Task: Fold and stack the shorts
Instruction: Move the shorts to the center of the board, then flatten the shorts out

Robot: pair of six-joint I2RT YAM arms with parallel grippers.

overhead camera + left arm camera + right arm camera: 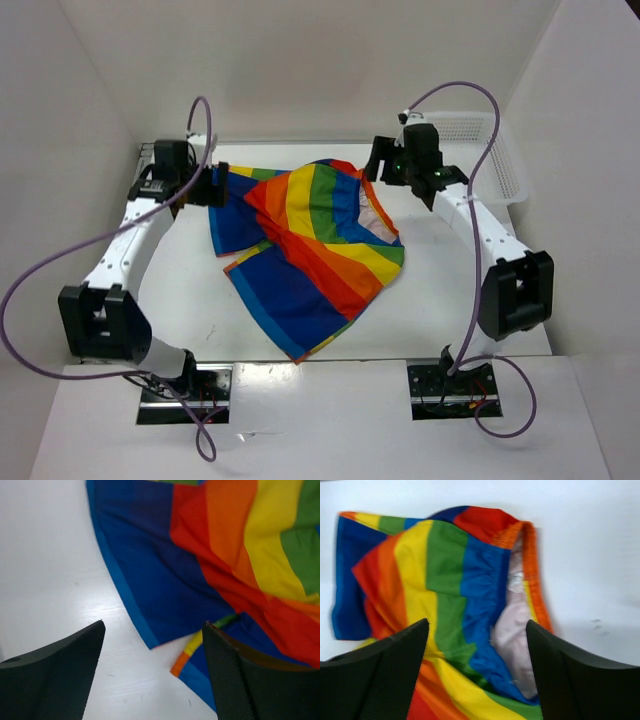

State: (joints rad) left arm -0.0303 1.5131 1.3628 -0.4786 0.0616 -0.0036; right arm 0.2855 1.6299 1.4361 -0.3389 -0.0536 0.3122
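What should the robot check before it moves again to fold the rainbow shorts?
1. The left gripper is open and holds nothing: ok.
2. The right gripper is open and holds nothing: ok.
3. The shorts lie wholly on the table: ok.
4. The shorts are folded flat and neat: not ok. They are rumpled, with the pale lining showing.
5. The basket sits apart from the shorts: ok.
6. The basket has nothing inside: cannot tell.

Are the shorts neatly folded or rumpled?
Rumpled: the shorts lie loosely doubled over, edges misaligned, with the waistband gaping open.
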